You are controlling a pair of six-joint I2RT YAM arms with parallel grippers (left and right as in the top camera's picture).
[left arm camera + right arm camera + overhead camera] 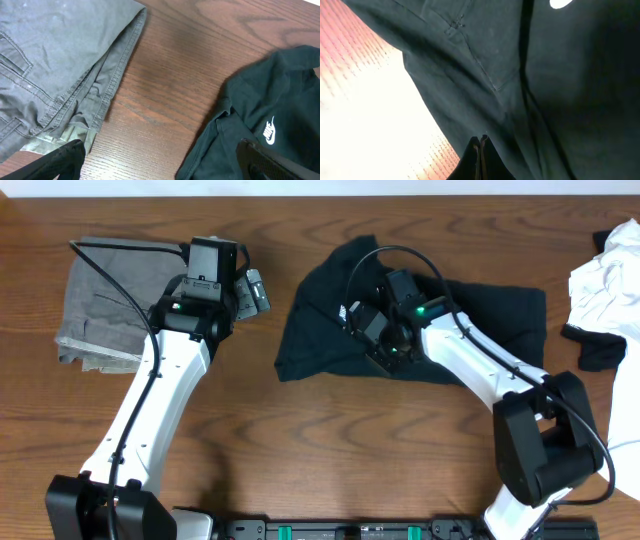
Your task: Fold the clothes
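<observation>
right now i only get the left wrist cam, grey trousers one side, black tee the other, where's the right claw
Observer: The right claw is shut and sits low over the black T-shirt, not far from its white logo.
Operator: has it got fabric
Observer: I can't tell. The right wrist view shows closed fingertips against dark cloth, with no clear pinched fold.
Operator: anything else to fold
Observer: A white garment lies crumpled at the right edge of the table, partly out of the overhead frame.
</observation>
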